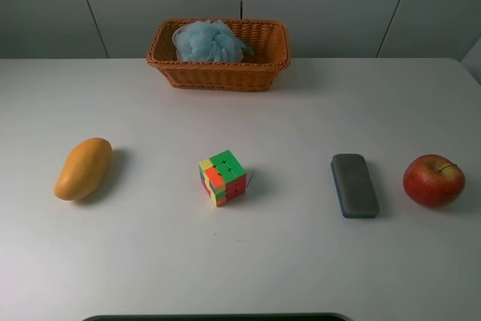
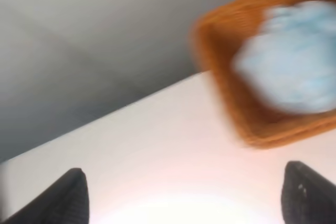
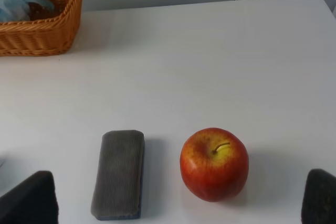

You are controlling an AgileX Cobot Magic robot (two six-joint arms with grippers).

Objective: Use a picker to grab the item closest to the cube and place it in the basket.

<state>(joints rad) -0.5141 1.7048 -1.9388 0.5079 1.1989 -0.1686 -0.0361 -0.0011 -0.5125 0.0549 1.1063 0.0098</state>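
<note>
A multicoloured cube (image 1: 222, 177) sits at the middle of the white table. A grey eraser block (image 1: 354, 184) lies to its right, also in the right wrist view (image 3: 118, 173). A red apple (image 1: 434, 180) lies further right (image 3: 214, 164). A yellow mango (image 1: 83, 168) lies to the left. The wicker basket (image 1: 225, 73) stands at the back with a blue bath puff (image 1: 208, 41) in it; the left wrist view shows the basket (image 2: 226, 98) and the puff (image 2: 294, 56) blurred. Neither arm shows in the high view. My left gripper (image 2: 184, 195) and right gripper (image 3: 181, 200) are open and empty.
The table's (image 1: 240, 261) far edge meets a grey panelled wall behind the basket. A dark strip runs along the table's front edge (image 1: 218, 316).
</note>
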